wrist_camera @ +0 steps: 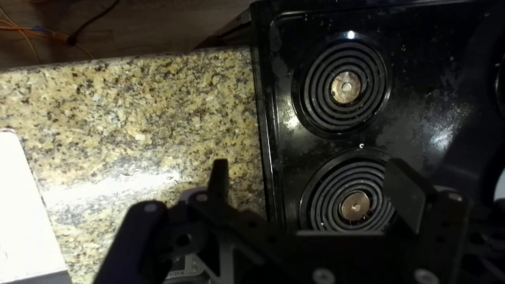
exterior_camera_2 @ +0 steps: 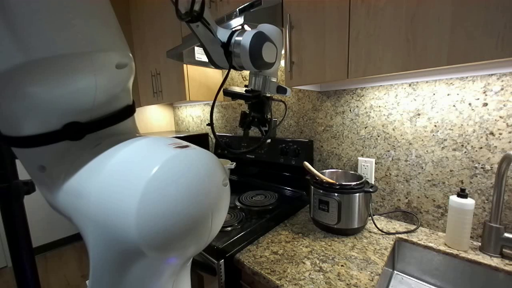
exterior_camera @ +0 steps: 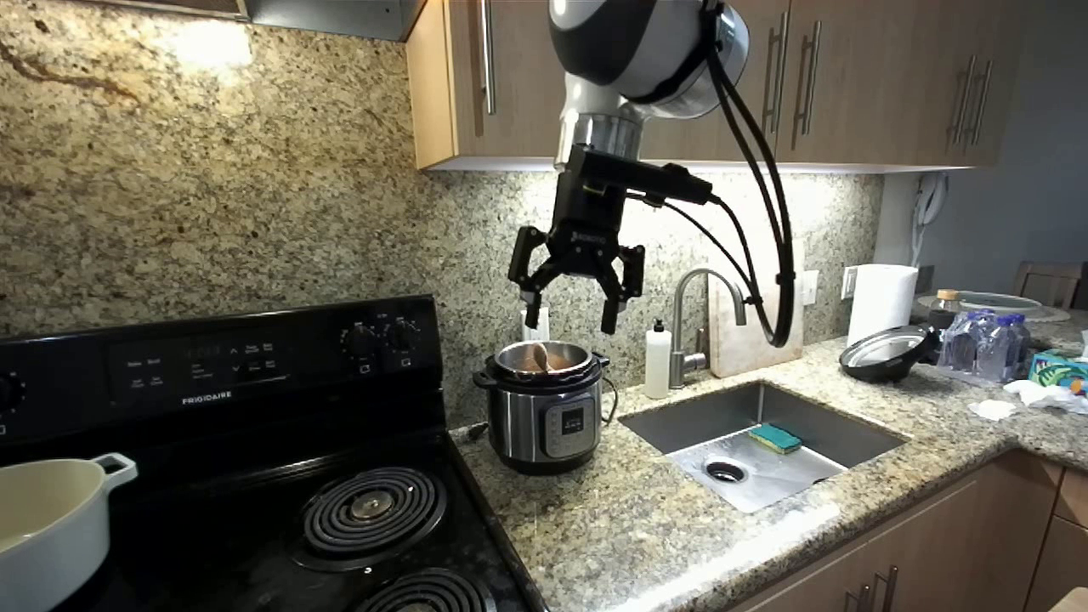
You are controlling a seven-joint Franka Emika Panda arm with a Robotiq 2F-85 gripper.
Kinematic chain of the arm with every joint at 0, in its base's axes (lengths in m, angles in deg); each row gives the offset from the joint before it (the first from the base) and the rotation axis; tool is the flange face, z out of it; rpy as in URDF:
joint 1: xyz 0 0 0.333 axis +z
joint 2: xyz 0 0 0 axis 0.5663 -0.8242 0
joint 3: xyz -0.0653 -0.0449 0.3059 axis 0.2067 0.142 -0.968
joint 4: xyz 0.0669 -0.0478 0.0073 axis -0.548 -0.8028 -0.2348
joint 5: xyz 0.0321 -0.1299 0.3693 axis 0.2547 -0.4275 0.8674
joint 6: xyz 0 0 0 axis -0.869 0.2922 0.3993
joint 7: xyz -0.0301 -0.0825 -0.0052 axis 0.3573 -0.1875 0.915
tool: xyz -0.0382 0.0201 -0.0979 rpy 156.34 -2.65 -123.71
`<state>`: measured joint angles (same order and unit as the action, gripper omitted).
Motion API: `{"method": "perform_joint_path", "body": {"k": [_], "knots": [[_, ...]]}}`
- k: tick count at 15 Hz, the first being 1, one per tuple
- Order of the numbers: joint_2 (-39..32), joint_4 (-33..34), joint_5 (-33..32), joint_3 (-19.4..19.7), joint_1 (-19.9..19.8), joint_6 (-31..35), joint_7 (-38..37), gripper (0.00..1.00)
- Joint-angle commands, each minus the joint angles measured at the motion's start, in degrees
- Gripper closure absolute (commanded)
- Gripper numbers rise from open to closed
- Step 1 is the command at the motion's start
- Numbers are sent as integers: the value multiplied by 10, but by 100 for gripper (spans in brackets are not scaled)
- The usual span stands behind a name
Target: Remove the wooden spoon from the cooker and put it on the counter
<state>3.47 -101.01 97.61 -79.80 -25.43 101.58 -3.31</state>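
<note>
The wooden spoon (exterior_camera: 541,355) leans in the cooker (exterior_camera: 531,429), its handle sticking up past the rim. In an exterior view the spoon (exterior_camera_2: 318,173) rests over the side of the cooker (exterior_camera_2: 348,210) that faces the stove; its lower end is hidden inside. The cooker stands on the granite counter (exterior_camera: 629,527) beside the stove. My gripper (exterior_camera: 570,321) is open and empty, well above the cooker's height. In the wrist view the gripper (wrist_camera: 307,169) hangs over the stove's edge and a burner, with a bit of the cooker (wrist_camera: 187,268) behind its linkage. The spoon is out of the wrist view.
The black stove (exterior_camera: 255,510) with coil burners adjoins the counter, and a white pot (exterior_camera: 59,518) stands on it. A sink (exterior_camera: 765,459) with a sponge, a soap bottle (exterior_camera: 657,361) and a faucet (exterior_camera: 680,331) are beyond the cooker. Upper cabinets (exterior_camera: 518,102) hang behind the arm.
</note>
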Motion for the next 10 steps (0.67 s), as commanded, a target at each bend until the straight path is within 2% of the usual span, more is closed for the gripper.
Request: {"method": "perform_joint_path", "body": {"k": [1, 3, 6, 8, 10], "knots": [[-14, -38, -18, -18, -17, 119, -58, 0], [-31, -62, -28, -24, -24, 188, -109, 0], [-52, -105, -82, -47, -41, 289, -215, 0], [-67, -130, -168, -68, -60, 359, -308, 0], [-73, -144, -259, -112, -115, 396, -399, 0]]}}
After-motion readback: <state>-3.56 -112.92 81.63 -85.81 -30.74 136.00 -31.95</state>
